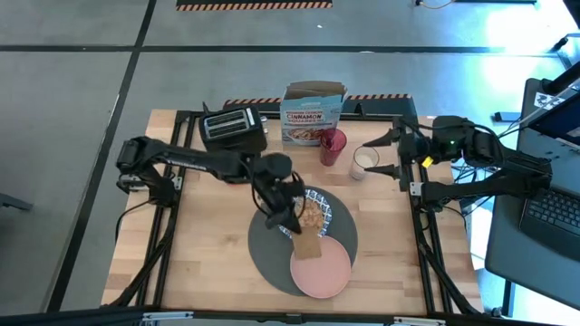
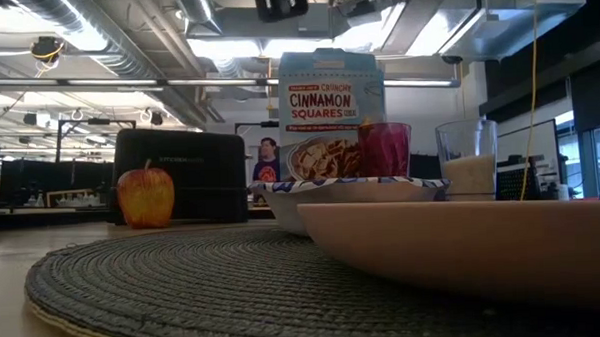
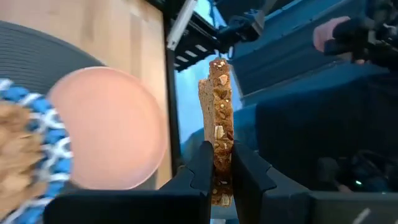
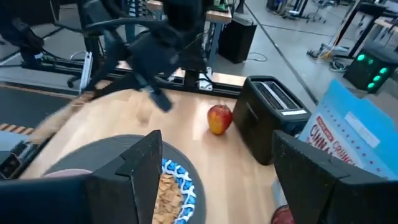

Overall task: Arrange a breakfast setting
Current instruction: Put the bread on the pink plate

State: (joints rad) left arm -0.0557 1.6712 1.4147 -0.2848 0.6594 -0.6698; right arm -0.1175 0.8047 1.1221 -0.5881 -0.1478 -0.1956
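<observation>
Left hand (image 3: 216, 180) clamped on toast slice (image 3: 219, 118) above pink plate (image 1: 322, 265); right hand (image 1: 391, 152) open.

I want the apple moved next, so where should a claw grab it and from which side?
Grip the apple across its round middle, coming straight down from above. It stands upright on the table beside the toaster, stem up, so a side approach from there is blocked; the top and its other flanks look free.

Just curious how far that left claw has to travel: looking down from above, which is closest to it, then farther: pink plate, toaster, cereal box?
From the left gripper:
1. Pink plate, just beside it on the mat.
2. Toaster, at the table's back edge.
3. Cereal box, back edge, centre; slightly farther.
</observation>
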